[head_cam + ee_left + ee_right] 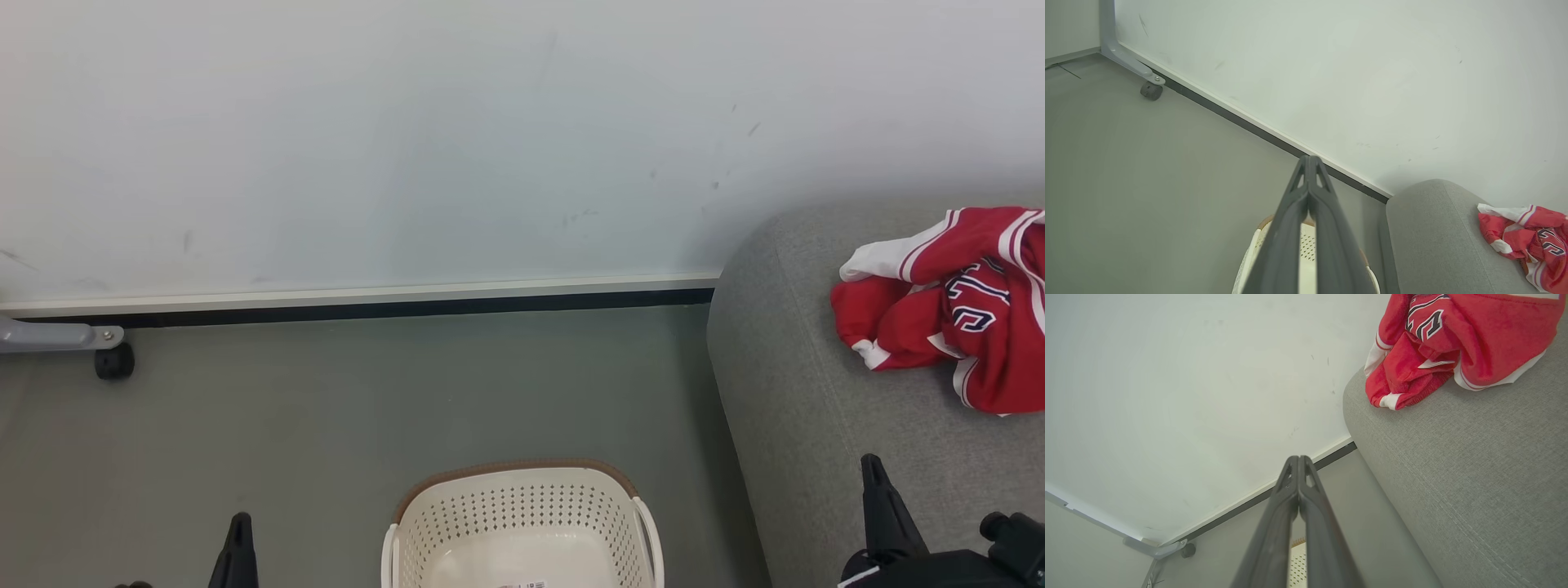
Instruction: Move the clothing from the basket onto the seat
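Two claws: the left claw (240,518) and right claw (870,462) each have slim dark fingers pressed together, pinching nothing. Between them stands one perforated cream plastic basket (522,505), brown-rimmed. One crumpled red-and-white heap of clothing (959,314) lies on one rounded grey fabric seat (796,400).

Head view: from high up, looking forward and down over the basket (514,490) to the wall (490,139). Left wrist view: close above the basket, facing that wall aslant. Right wrist view: right of the basket, high, looking down over the seat (1453,477), tilted. Shared by all three: basket, wall, seat, clothing (947,318).
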Robot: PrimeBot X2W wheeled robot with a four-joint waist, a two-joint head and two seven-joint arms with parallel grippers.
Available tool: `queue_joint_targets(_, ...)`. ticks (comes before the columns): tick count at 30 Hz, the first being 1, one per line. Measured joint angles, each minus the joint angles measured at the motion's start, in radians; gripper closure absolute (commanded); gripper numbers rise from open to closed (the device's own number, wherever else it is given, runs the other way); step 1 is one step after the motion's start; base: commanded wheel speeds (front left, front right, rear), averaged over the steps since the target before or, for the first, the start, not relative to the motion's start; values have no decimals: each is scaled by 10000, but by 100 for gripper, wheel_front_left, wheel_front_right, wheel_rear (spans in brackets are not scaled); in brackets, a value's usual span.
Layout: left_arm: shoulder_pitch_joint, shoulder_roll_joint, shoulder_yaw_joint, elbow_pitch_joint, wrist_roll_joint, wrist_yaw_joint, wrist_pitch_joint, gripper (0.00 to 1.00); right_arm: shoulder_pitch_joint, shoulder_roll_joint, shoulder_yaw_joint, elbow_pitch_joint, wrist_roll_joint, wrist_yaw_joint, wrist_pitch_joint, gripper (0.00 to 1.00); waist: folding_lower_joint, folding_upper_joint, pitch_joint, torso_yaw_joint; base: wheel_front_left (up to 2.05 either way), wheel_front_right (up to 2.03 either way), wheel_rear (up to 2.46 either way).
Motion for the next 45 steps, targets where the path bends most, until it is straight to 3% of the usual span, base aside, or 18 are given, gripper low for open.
queue_joint_targets(45,-1384,-454,1003,1273,-5572,-1137,1622,100,-794,800,-1866,1239,5534,1135,1590,100,0,0,126,-138,0,0,0)
